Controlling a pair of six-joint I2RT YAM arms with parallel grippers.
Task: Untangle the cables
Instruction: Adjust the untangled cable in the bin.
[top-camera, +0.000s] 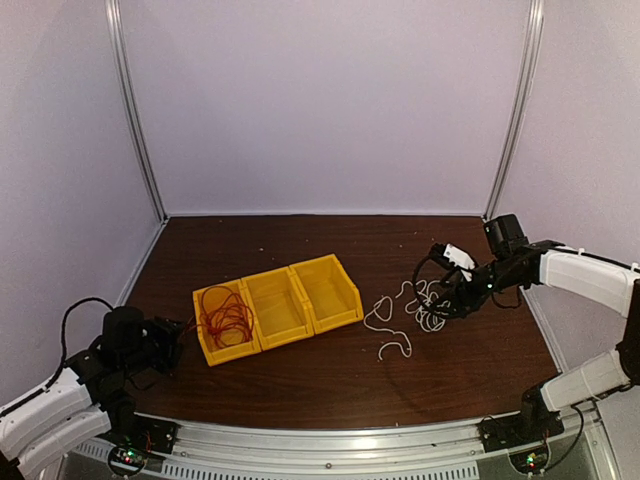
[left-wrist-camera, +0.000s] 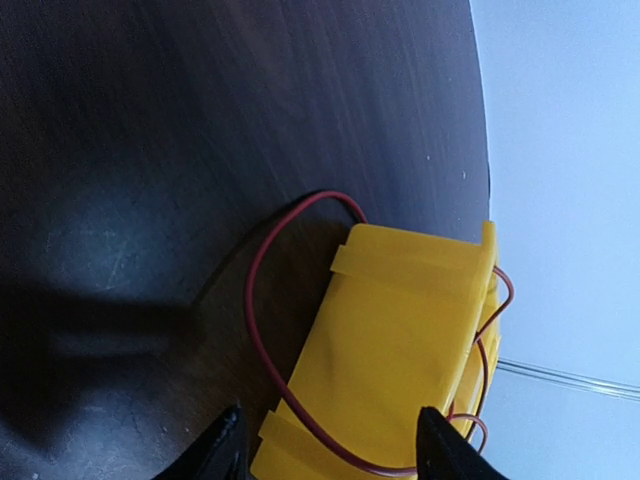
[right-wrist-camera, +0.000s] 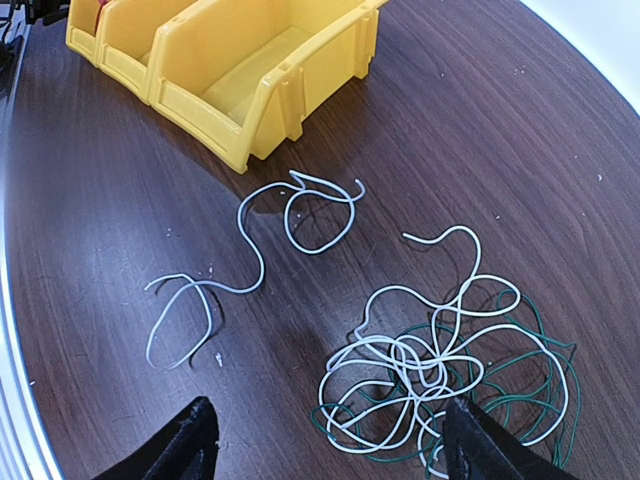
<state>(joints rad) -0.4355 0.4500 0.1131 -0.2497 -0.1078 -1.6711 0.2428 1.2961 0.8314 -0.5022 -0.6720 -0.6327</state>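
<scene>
Across the middle-left of the top view, three yellow bins (top-camera: 278, 308) side by side on a dark wooden table (top-camera: 300, 385). In the leftmost bin (top-camera: 232, 352), a red cable (top-camera: 225, 315) heaped in loose loops. In the left wrist view, one red loop spilled over the bin wall onto the tabletop, arcing up toward the frame centre and running back down to the bottom edge between the two black fingertips (left-wrist-camera: 225, 452). At lower left of the top view, the left gripper (top-camera: 175, 340) just beside that bin, jaws spread apart with nothing pinched. Contact with the red strand impossible to judge. Right of the bins, on bare table, two white cables (right-wrist-camera: 258, 262). In the right wrist view, one trailing in open curves through the frame centre, near the closest bin but apart from it. Toward lower right, the other knotted into a dense tangle, interlaced with a dark green cable (right-wrist-camera: 545, 352) that rings the tangle's right and lower sides. At the right of the top view, the right gripper (top-camera: 450, 295) poised directly over that tangle, jaws wide apart, holding nothing.
</scene>
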